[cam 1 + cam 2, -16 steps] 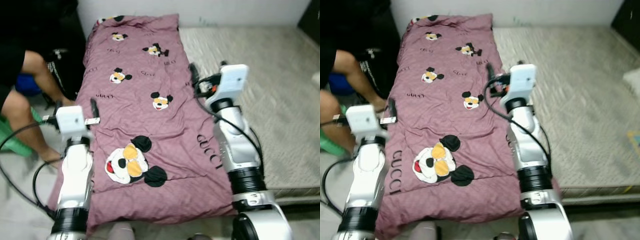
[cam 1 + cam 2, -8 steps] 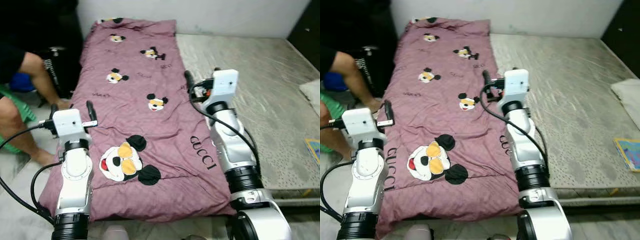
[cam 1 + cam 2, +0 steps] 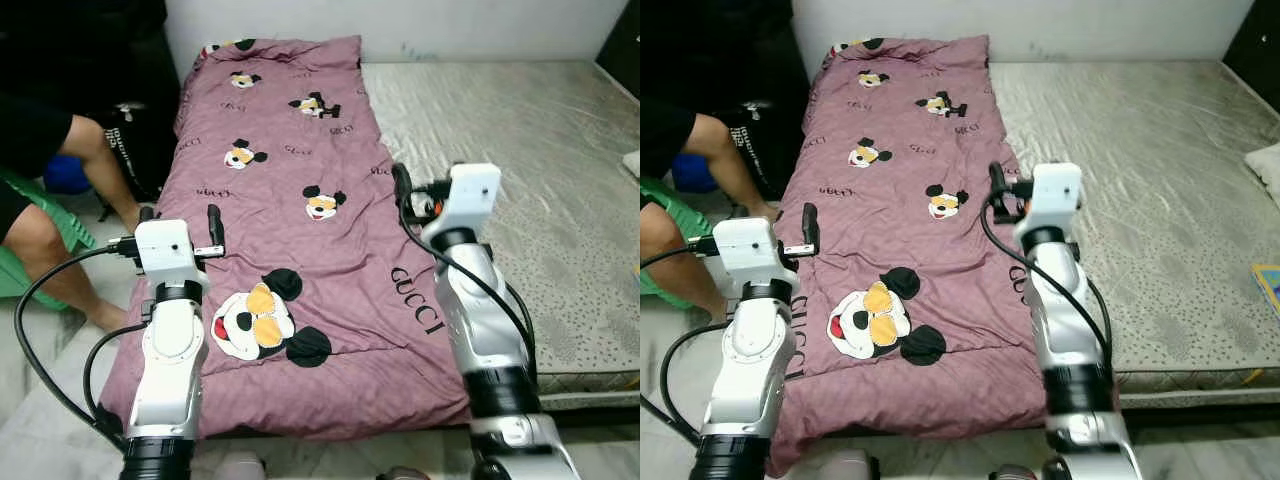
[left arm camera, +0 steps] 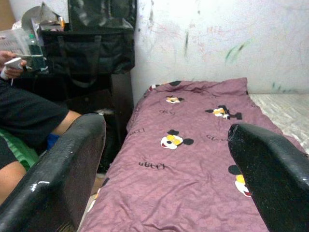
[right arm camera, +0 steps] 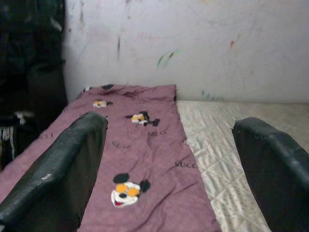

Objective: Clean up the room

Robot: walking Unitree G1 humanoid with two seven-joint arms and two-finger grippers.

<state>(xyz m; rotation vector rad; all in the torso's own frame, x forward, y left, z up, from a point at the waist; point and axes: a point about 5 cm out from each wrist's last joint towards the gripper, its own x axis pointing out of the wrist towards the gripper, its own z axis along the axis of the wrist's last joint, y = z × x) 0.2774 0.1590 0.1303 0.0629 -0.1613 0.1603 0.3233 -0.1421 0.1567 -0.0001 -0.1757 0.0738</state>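
A mauve blanket printed with cartoon mouse heads lies folded lengthwise over the left half of a bare grey mattress. My left gripper hovers open over the blanket's left edge, near the big mouse print. My right gripper hovers open over the blanket's right edge, where it meets the bare mattress. In both wrist views, the left gripper and the right gripper hold nothing, and the blanket runs on to the wall behind them.
A person sits close to the bed's left side on a green seat, legs near my left arm. A black bag stands by the white wall. A pillow and a colourful book lie on the mattress's right side.
The whole view swung right and then back, so the camera moved. Both grippers stay open over the blanket's edges; the right one now sits a little nearer to me.
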